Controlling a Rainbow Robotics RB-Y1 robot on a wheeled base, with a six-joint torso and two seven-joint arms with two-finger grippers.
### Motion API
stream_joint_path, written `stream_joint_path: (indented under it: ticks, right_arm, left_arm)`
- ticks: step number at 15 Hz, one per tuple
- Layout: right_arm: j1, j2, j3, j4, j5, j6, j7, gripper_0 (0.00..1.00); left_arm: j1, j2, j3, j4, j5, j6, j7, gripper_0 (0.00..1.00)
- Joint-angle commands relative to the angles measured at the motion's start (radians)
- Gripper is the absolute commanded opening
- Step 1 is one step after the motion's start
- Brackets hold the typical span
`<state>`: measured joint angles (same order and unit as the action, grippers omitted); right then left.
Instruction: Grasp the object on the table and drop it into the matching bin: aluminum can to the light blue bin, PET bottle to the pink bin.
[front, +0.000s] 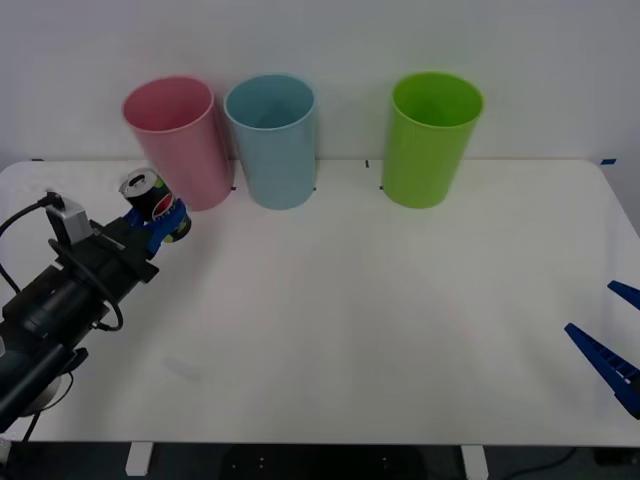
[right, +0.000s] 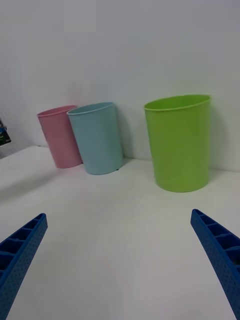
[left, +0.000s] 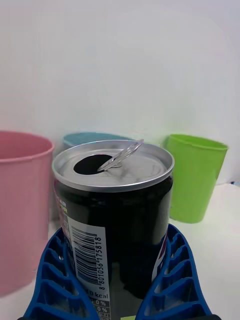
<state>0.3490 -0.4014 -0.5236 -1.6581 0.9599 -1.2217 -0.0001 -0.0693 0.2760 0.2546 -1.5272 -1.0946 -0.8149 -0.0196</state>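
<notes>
I observed the left gripper (front: 160, 222) clamped on the aluminum can (front: 152, 203), its blue ribbed fingers (left: 60, 280) pressed against both sides of the dark body; the can was carried clear of the table (front: 380, 320), upright with a slight tilt, just in front of the pink bin (front: 178, 140) and close against its lower wall as seen from the front camera; whether can and bin touched, I could not tell. I noted that the can's silver top was opened, the pull-tab raised over the mouth, a barcode showing on the side facing the left wrist camera. The light blue bin (front: 272, 138) stood just beside the pink bin, on the side away from the can; the two bins were close together, and I could not confirm contact between them. A bright green bin (front: 430, 138) stood well apart from the pink bin, beyond the light blue one; all three were upright along the table's far edge, against a white wall. The right gripper (front: 612, 345) hung far from the pink bin, at the table's near corner on the opposite side, its fingers (right: 220, 255) spread wide with nothing between them.
</notes>
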Motion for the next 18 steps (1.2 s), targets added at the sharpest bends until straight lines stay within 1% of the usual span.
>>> stream_joint_path:
  ticks: [1, 5, 7, 8, 10, 11, 15, 18]
  right_arm:
    - [0.000, 0.000, 0.000, 0.000, 0.000, 0.000, 0.000, 1.00]
    - [0.000, 0.000, 0.000, 0.000, 0.000, 0.000, 0.000, 1.00]
    - [0.000, 0.000, 0.000, 0.000, 0.000, 0.000, 0.000, 1.00]
    - [0.000, 0.000, 0.000, 0.000, 0.000, 0.000, 0.000, 1.00]
    - [0.000, 0.000, 0.000, 0.000, 0.000, 0.000, 0.000, 1.00]
    - [0.000, 0.000, 0.000, 0.000, 0.000, 0.000, 0.000, 1.00]
    - [0.000, 0.000, 0.000, 0.000, 0.000, 0.000, 0.000, 1.00]
    - [0.000, 0.000, 0.000, 0.000, 0.000, 0.000, 0.000, 1.00]
  left_arm:
    - [-0.061, 0.009, 0.000, -0.013, -0.019, 0.002, 0.082, 0.00]
    - [-0.162, 0.011, 0.008, -0.011, -0.102, 0.031, 0.210, 0.00]
    - [-0.216, 0.011, 0.009, -0.010, -0.157, 0.054, 0.286, 0.00]
    - [-0.251, 0.009, 0.005, -0.005, -0.186, 0.082, 0.332, 0.00]
    - [-0.297, 0.011, -0.021, 0.001, -0.225, 0.141, 0.386, 0.00]
    - [-0.322, 0.011, -0.034, 0.019, -0.237, 0.160, 0.395, 0.00]
    - [-0.475, 0.011, -0.043, 0.186, -0.300, 0.191, 0.397, 0.00]
    - [-0.580, 0.009, -0.078, 0.298, -0.329, 0.260, 0.395, 0.00]
